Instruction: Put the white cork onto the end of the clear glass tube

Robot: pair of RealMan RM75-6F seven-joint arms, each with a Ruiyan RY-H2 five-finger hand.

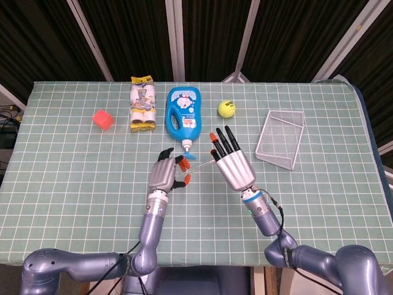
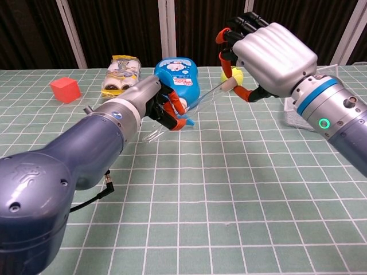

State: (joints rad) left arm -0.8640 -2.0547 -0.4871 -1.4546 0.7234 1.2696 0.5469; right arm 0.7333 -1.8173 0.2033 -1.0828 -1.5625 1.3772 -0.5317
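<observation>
— Glass first: where is the clear glass tube [image 2: 182,112]?

— Off the green checked surface [image 1: 73,178], near its centre, slanting up toward two o'clock in the chest view. The left hand [image 2: 156,105] grips its lower part, fingers curled round it.

— And the white cork [image 2: 229,85]?

— Pinched in the right hand [image 2: 269,54], right at the tube's upper end. I cannot tell whether it is seated.

— Anything behind?

— At twelve o'clock, a blue bottle [image 1: 183,112].
</observation>
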